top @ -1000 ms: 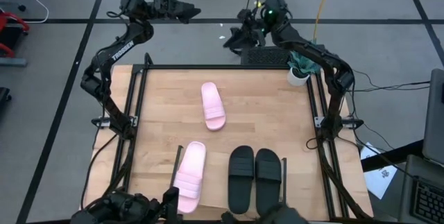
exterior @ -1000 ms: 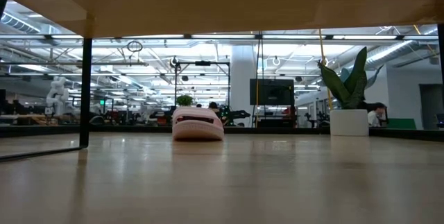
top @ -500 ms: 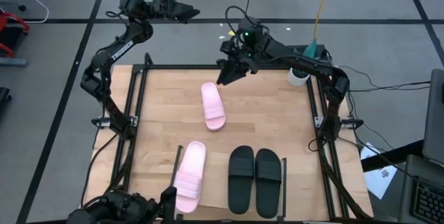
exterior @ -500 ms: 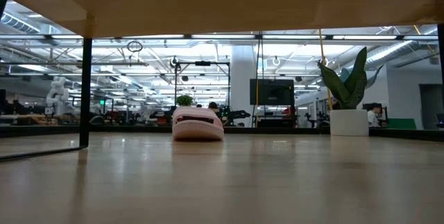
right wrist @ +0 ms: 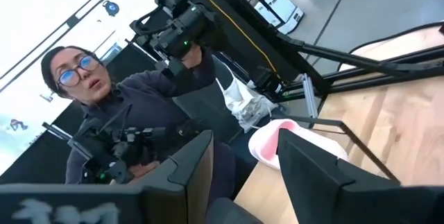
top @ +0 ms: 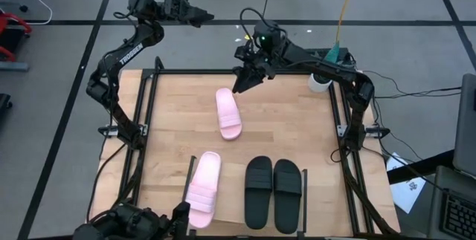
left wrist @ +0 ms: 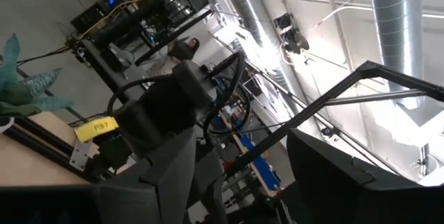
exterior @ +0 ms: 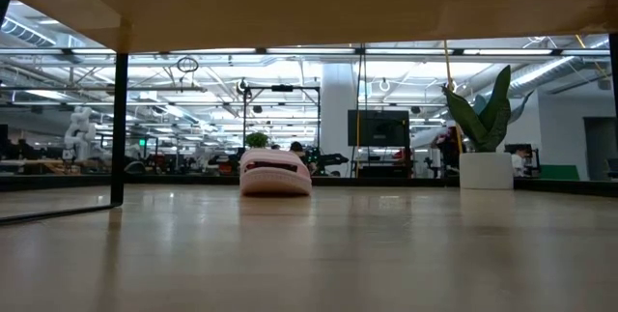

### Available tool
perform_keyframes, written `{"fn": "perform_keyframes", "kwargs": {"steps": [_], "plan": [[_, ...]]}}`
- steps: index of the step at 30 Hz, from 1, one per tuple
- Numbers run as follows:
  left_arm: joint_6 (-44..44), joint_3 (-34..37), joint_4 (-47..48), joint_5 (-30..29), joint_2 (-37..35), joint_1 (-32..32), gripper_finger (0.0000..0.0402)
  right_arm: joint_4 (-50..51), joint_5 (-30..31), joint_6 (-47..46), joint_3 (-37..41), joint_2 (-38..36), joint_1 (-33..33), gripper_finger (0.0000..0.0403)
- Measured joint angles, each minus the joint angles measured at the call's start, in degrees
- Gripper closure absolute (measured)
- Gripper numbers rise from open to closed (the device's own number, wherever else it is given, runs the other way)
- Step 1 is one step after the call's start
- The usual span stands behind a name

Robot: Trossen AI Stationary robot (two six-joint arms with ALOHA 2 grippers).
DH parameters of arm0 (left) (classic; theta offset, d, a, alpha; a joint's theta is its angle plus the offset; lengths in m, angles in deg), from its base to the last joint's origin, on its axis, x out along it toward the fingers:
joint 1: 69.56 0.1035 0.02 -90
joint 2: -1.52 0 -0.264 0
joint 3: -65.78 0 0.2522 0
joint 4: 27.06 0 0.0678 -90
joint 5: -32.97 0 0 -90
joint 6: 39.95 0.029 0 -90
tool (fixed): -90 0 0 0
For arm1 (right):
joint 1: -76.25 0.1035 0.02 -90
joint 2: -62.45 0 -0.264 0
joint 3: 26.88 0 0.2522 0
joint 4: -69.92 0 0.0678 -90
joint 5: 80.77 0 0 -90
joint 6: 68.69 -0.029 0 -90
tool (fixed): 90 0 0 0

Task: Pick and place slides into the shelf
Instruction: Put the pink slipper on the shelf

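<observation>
Four slides on the wooden worktop [top: 163, 132], all lying flat with straps up. The loose pink slide [top: 229, 113] sits toward the far middle, long axis running roughly far-to-near with a slight tilt; I can't tell toe from heel from above. In the low view it shows end-on, just a pink hump on the wood.

The other pink slide [top: 203, 189] lies at the near edge, left of center, leaning a bit so its far end tips right. Right next to it is the black pair [top: 273, 193], side by side and touching, both long axes parallel and running far-to-near. Near the front there are thin black rails, one just left of the near pink slide and one just right of the black pair, so those three lie between the rails.

The right gripper [top: 239, 86] hovers just past the far end of the loose pink slide, pointing about level and well above the worktop, not touching. In the right wrist view its fingers [right wrist: 187, 168] stand apart with the pink slide visible between them, and a person sits in the room beyond.

The left gripper [top: 207, 18] is parked well off the worktop past the far left corner, fingers [left wrist: 163, 175] apart with nothing in them.

Readable writing: "TROSSEN" in white along the left arm. A potted plant [top: 321, 75] stands at the far right corner.
</observation>
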Motion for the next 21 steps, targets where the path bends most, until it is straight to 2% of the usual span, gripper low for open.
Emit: {"fn": "perform_keyframes", "kwargs": {"steps": [7,15,17,21], "plan": [[0.16,0.00,0.00,-0.39,0.00,0.00,0.0174,-0.02,-2.97,-1.47,1.27,-0.07,-1.56,0.0252],[0.14,0.02,0.00,-1.05,0.00,0.00,0.0174,-1.72,-1.97,-5.97,6.08,-0.02,-10.97,0.0252],[0.13,0.02,0.00,-1.10,0.00,-0.04,0.0174,-8.38,2.49,-7.11,6.08,-0.02,-13.44,0.0252],[0.13,0.02,0.02,-2.83,0.00,-0.04,0.0174,-22.91,16.23,-10.40,6.02,-0.03,-15.76,0.0252]]}}
